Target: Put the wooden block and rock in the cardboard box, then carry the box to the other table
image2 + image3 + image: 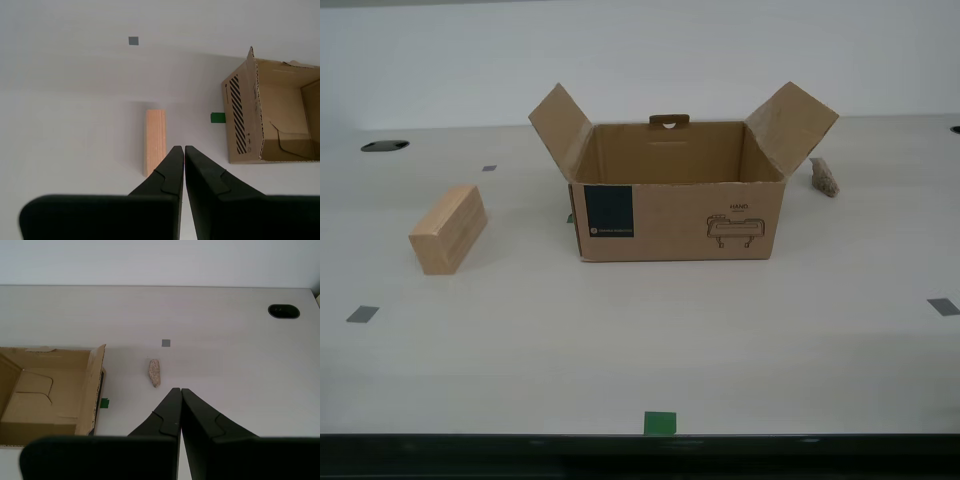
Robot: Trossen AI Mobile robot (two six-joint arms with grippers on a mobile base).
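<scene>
The cardboard box (675, 215) looked like matt brown corrugated card with a printed dark blue label (609, 212). The wooden block (448, 228) was pale, smooth wood, its side finely lined. The rock (154, 372) appeared rough and speckled pinkish. The tabletop (620, 340) showed a pale, matt, plain surface. My gripper fingers (172, 172) looked matt black plastic.

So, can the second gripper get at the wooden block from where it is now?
Probably yes. My second gripper hangs above the wooden block, fingers shut, with bare table around it. The cardboard box stands apart, so nothing blocks the way; the fingers must open first.
</scene>
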